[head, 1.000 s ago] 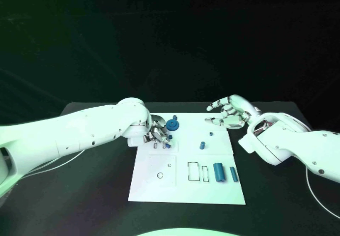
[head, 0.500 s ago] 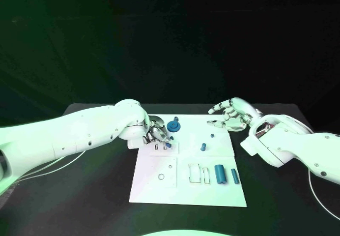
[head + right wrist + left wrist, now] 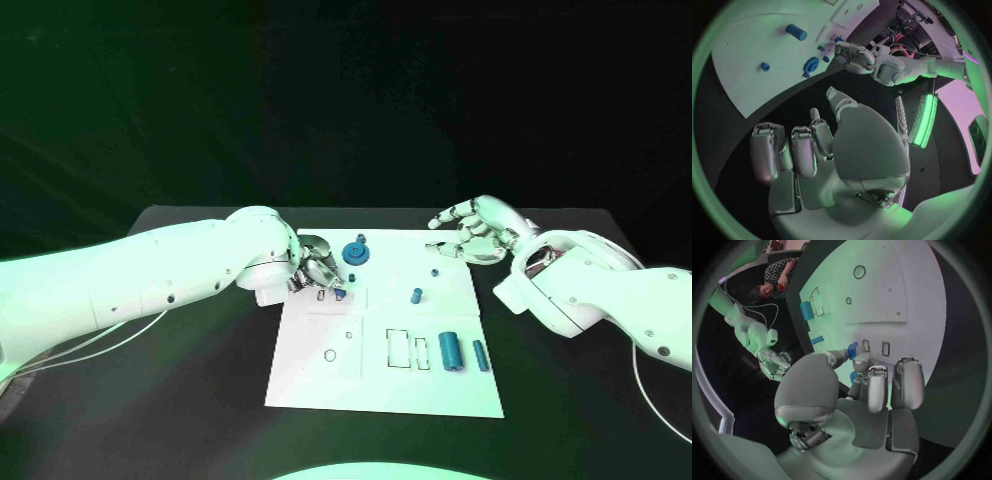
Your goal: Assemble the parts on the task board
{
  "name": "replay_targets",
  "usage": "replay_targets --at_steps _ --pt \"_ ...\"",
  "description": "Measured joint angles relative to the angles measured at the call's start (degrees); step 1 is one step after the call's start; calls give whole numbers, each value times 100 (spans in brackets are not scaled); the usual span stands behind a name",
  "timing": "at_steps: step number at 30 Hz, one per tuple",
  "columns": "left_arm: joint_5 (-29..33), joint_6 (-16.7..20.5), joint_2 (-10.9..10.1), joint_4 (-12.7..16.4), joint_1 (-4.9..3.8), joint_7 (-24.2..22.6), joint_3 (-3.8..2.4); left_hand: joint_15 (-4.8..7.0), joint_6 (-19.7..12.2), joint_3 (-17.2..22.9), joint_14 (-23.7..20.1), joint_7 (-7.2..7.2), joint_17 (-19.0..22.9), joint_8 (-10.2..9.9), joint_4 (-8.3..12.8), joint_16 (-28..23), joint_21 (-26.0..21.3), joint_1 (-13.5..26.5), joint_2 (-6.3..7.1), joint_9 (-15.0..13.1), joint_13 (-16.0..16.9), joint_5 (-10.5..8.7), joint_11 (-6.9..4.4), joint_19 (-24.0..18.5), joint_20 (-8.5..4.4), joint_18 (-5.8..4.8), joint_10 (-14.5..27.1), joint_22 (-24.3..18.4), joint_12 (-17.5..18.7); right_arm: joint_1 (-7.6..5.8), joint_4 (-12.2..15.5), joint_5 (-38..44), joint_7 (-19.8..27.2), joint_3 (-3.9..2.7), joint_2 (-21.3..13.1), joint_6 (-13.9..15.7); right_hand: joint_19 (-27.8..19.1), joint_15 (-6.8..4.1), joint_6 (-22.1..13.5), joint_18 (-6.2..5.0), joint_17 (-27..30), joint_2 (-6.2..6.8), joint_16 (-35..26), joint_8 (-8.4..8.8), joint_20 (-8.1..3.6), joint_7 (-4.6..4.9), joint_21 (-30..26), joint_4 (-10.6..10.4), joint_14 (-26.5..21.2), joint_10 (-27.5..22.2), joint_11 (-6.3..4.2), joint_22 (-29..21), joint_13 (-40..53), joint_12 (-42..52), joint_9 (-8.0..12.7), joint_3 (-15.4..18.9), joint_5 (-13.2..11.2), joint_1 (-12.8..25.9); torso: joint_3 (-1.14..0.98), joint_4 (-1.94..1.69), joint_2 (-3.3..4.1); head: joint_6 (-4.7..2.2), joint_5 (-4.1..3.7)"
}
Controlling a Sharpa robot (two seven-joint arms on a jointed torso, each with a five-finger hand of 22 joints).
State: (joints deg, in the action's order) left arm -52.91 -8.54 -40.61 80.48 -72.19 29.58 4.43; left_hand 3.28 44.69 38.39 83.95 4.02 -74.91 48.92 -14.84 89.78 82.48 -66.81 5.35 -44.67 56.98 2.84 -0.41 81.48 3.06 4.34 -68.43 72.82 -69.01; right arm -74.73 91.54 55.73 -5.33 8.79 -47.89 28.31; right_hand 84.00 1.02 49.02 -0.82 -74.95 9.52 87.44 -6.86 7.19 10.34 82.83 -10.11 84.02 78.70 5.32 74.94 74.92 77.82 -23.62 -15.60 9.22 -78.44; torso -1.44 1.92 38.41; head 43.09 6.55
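Observation:
The white task board [image 3: 378, 385] lies mid-table. My left hand [image 3: 317, 272] hovers low over its far left part and pinches a small blue part [image 3: 853, 350] between thumb and a finger, close to two small slots [image 3: 886, 348]. A round blue gear-like part [image 3: 356, 254] stands just right of that hand. Two small blue pieces [image 3: 433, 270] [image 3: 417, 296] stand near the board's middle right. Two blue cylinders [image 3: 449, 349] [image 3: 480, 354] lie at its right side. My right hand [image 3: 470, 230] hangs over the far right corner, fingers spread, holding nothing.
Outlined recesses [image 3: 397, 346] and a small round hole [image 3: 330, 355] mark the board's near half. Bare black table [image 3: 188, 390] lies to either side of the board. My right forearm [image 3: 591, 285] reaches in from the right, over the bare table.
The left hand's fingers have shifted slightly over the board's far left part, still with the small blue part. The right hand has stayed where it was.

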Motion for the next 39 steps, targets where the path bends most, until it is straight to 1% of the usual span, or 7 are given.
replay_targets --at_steps 3,11,12,15,24,37,39 --pt "-144 118 -48 84 45 -9 1 0 2 78 0 -1 0 0 29 0 0 43 43 -5 -50 0 0 0 0 0 0 0 14 0 -1 0 0 0 -3 -2 0 0 0 0 0 0 0 0 0 0 0 0 0 0 0 0 0 0 0 0 0 0 1 1 0 13 10" --pt "-552 524 -129 254 195 -47 10 20 65 157 20 -47 0 -1 -48 -25 0 134 134 -42 -149 0 -10 21 -21 0 -11 27 64 0 -5 0 0 0 -12 -6 0 0 0 0 1 0 0 0 0 0 0 -16 0 0 0 -1 0 0 0 -16 0 0 4 10 3 41 32" --pt "-587 565 -135 264 211 -52 11 20 73 280 20 -54 0 -3 75 -26 0 145 145 -42 -149 -3 -20 21 -21 0 -21 27 64 0 -5 0 0 0 -13 -6 0 0 0 0 1 0 0 0 0 0 0 -16 0 0 0 -1 -1 0 0 -16 0 0 4 10 3 42 34" --pt "-684 671 -145 286 250 -68 12 20 82 289 20 -60 0 -5 84 -26 0 166 166 -43 -149 6 -20 21 -21 0 -21 27 64 0 -5 1 0 1 -15 -7 0 0 0 0 1 0 0 0 0 0 0 -16 0 0 0 -1 0 0 0 -16 0 0 5 14 5 44 37" --pt "-837 819 -154 322 297 -106 7 20 105 304 20 -61 0 -4 69 -26 0 189 189 -54 -149 24 -18 21 -21 0 -24 26 84 1 -6 1 0 1 -17 -9 0 0 0 0 2 0 0 0 0 0 0 -16 0 0 0 -2 -1 0 0 -16 0 0 5 21 7 58 37" --pt "-924 828 -200 351 313 -107 10 40 124 321 -1 -65 -2 -17 54 -47 0 211 211 -33 -128 24 -20 21 -20 0 -102 25 84 2 -6 1 2 2 -25 -14 0 0 0 0 2 0 0 0 0 0 0 -16 0 0 0 -3 -1 0 5 -16 0 0 4 19 9 71 23" --pt "-940 822 -205 358 313 -103 10 40 161 321 -1 -64 -4 -17 54 -47 0 211 211 -34 -128 23 -40 21 -20 0 -122 25 84 2 -6 1 2 2 -26 -16 0 0 0 0 2 0 0 0 0 0 0 -16 0 0 0 -3 -1 0 4 -16 0 0 4 19 9 72 21"
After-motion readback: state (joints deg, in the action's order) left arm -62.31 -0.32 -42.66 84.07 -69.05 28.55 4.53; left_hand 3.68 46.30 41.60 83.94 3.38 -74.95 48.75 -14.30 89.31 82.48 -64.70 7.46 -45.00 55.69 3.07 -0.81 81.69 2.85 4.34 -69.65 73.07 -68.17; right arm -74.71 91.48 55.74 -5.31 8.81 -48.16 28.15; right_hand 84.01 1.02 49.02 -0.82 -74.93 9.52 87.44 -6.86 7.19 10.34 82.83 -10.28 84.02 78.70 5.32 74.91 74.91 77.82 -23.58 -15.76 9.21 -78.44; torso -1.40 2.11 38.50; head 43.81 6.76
